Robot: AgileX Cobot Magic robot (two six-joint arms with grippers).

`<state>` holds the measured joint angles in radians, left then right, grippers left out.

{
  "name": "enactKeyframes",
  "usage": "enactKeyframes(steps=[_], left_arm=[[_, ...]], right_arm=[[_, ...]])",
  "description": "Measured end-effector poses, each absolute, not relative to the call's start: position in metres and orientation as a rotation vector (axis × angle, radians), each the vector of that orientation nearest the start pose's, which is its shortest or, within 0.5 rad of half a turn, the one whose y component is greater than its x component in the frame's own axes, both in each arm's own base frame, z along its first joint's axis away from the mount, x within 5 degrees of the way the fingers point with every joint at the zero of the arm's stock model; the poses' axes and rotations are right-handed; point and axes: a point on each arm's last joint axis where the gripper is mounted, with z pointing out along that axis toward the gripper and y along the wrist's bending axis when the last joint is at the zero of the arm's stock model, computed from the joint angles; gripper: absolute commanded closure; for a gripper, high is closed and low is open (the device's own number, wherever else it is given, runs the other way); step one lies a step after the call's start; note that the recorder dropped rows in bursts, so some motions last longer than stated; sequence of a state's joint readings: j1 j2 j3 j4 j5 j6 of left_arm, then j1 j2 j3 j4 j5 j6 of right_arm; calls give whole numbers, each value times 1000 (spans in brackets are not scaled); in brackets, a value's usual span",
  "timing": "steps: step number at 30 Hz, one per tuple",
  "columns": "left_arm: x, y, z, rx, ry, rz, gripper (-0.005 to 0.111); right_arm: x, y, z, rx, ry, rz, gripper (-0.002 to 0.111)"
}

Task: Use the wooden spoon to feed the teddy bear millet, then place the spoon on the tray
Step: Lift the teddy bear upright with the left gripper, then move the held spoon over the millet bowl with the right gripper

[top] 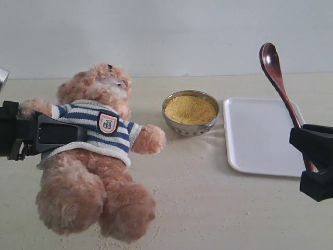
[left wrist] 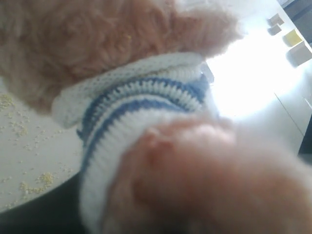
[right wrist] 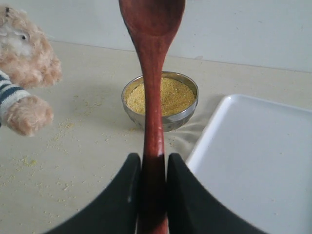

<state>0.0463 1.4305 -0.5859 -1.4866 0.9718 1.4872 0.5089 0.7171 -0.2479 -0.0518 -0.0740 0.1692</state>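
The teddy bear (top: 106, 172) is held up above the left of the table, head toward the wall. My left gripper (top: 73, 135) reaches in from the left and is shut on the bear's striped sweater side near its arm; in the left wrist view the bear (left wrist: 146, 97) fills the picture and hides the jaws. My right gripper (top: 308, 159) is shut on the handle of the wooden spoon (top: 276, 73), which stands upright over the tray (top: 260, 140) with its oval bowl on top. Millet (top: 190, 109) is heaped in the metal bowl (top: 190, 129) between bear and tray.
Loose millet grains (top: 156, 229) are scattered on the table below the bear's legs and arm. A pale wall runs behind the table. In the right wrist view the spoon (right wrist: 152, 73) rises in front of the metal bowl (right wrist: 180, 117), beside the tray (right wrist: 253, 161).
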Motion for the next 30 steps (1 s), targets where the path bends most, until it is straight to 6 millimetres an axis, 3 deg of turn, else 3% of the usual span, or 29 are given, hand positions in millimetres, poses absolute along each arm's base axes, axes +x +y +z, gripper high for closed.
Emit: enactKeyframes(steps=[14, 24, 26, 30], left_arm=[[231, -65, 213, 442, 2175, -1122, 102], [231, -65, 213, 440, 2174, -1123, 102], [231, -65, 213, 442, 2172, -1127, 102], [231, -66, 213, 441, 2171, -1130, 102]], right_arm=[[122, 68, 237, -373, 1869, 431, 108], [126, 70, 255, -415, 1930, 383, 108], [130, 72, 258, -474, 2001, 330, 108], [158, 85, 271, -587, 2125, 232, 108]])
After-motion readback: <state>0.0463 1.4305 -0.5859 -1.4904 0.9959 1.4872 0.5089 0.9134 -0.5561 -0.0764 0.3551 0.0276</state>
